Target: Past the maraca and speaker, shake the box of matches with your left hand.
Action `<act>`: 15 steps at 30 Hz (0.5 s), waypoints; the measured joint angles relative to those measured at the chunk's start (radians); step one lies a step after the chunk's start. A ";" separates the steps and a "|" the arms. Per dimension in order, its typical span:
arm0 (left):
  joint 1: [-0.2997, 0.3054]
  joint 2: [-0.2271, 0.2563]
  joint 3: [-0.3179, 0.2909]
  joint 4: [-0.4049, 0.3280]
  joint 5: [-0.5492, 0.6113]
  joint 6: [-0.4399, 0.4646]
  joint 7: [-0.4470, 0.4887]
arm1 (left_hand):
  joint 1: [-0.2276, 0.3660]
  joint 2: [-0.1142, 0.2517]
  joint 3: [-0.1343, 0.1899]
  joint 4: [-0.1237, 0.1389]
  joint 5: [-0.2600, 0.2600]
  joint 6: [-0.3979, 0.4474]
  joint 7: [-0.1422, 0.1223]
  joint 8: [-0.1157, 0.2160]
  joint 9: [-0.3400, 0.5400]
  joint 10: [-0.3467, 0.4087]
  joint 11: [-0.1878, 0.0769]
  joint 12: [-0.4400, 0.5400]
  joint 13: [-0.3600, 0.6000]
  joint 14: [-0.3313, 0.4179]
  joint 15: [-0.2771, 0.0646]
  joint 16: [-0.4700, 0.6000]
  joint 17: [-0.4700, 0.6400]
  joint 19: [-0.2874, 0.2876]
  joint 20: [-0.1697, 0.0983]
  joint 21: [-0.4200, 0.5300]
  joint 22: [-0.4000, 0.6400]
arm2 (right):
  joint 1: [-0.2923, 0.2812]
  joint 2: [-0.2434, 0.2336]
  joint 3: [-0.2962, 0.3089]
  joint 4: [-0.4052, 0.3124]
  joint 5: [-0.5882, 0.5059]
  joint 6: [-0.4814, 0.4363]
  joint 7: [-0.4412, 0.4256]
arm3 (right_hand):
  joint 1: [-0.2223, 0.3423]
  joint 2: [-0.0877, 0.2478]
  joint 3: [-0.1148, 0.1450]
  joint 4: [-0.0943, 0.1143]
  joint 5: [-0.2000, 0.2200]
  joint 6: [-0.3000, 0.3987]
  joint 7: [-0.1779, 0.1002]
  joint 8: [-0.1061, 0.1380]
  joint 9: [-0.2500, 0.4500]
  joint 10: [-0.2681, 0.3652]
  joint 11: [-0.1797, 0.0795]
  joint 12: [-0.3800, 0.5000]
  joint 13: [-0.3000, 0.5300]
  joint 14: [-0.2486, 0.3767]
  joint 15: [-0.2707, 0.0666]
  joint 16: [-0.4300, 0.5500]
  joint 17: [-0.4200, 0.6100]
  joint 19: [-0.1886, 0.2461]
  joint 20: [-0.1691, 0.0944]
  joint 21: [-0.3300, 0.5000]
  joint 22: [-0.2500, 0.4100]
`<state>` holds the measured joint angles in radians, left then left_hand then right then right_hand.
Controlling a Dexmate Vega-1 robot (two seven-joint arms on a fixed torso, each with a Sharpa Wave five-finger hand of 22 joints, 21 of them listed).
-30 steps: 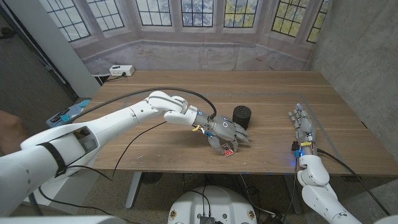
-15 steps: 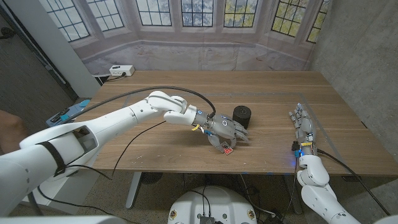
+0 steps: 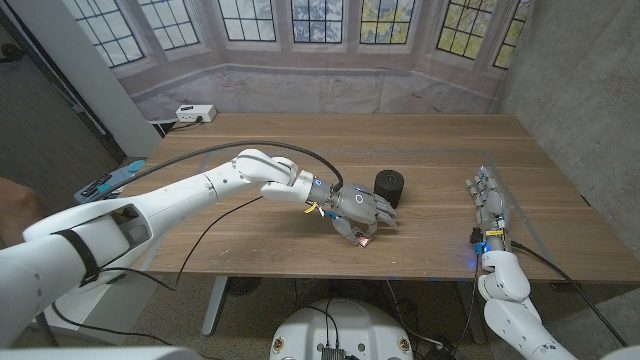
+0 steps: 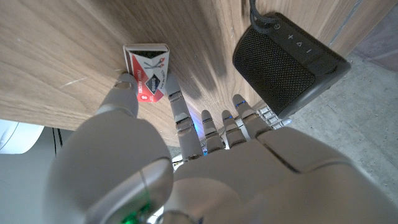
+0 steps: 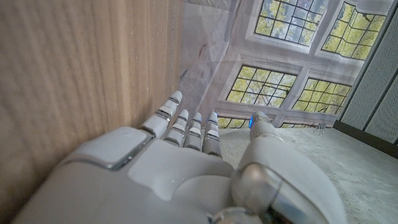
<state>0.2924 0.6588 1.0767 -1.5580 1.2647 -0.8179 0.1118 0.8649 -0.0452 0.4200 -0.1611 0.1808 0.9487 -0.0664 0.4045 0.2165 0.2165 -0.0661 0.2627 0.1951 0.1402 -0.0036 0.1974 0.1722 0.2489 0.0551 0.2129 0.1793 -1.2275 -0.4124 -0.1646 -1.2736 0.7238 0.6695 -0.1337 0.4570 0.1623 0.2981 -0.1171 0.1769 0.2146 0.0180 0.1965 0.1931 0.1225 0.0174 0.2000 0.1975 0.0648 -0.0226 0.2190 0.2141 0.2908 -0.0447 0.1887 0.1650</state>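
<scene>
Left hand (image 4: 186,168) seemingly pinches matchbox (image 4: 148,73).

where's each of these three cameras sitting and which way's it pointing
Head view: fixed on the robot's head, looking down over the wooden table; both arms, left hand and right hand show.
Left wrist view: on the left wrist, looking along the left hand at the box of matches and the speaker.
Right wrist view: on the right wrist, looking along the right hand toward the windows.
Shared: head and left wrist views both show the speaker and the left hand.
</scene>
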 measured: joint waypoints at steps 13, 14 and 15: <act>0.004 0.021 0.003 -0.037 0.040 0.025 0.060 | 0.002 -0.002 -0.004 0.004 0.000 0.000 0.000 0.001 0.007 0.011 0.000 0.000 0.000 0.007 -0.004 0.000 0.000 0.001 -0.002 0.000 0.000 | -0.022 0.001 0.004 -0.020 -0.005 0.006 -0.009 | 0.000 0.000 0.000 0.000 0.000 0.000 0.000 0.000 0.000 0.000 0.000 0.000 0.000 0.000 0.000 0.000 0.000 0.000 0.000 0.000 0.000; 0.004 0.022 0.003 -0.039 0.040 0.026 0.061 | 0.002 -0.002 -0.004 0.004 0.000 0.000 0.000 0.001 0.007 0.011 0.000 0.000 0.000 0.007 -0.004 0.000 0.000 0.001 -0.001 0.000 0.000 | -0.024 0.000 0.004 -0.025 -0.006 0.006 -0.012 | 0.000 0.000 0.000 0.000 0.000 0.000 0.000 0.000 0.000 0.000 0.000 0.000 0.000 0.000 0.000 0.000 0.000 0.000 0.000 0.000 0.000; 0.004 0.023 0.002 -0.040 0.040 0.027 0.061 | 0.002 -0.002 -0.004 0.004 0.000 0.000 0.000 0.001 0.006 0.011 0.000 0.000 0.000 0.007 -0.004 0.000 0.000 0.001 -0.001 0.000 0.000 | -0.025 -0.001 0.005 -0.027 -0.008 0.005 -0.014 | 0.000 0.000 0.000 0.000 0.000 0.000 0.000 0.000 0.000 0.000 0.000 0.000 0.000 0.000 0.000 0.000 0.000 0.000 0.000 0.000 0.000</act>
<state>0.2968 0.6818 1.0790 -1.5982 1.3047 -0.7913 0.1732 0.8670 -0.0467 0.4159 -0.1571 0.1807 0.9489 -0.0662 0.4059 0.2230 0.2272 -0.0661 0.2625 0.1953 0.1469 -0.0072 0.1974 0.1723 0.2503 0.0536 0.2129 0.1792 -1.2528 -0.4135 -0.1600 -1.3009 0.7160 0.6744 -0.1475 0.4569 0.1623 0.2981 -0.1171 0.1769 0.2144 0.0179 0.1965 0.1930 0.1225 0.0174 0.2000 0.1975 0.0648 -0.0227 0.2190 0.2141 0.2906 -0.0446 0.1887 0.1650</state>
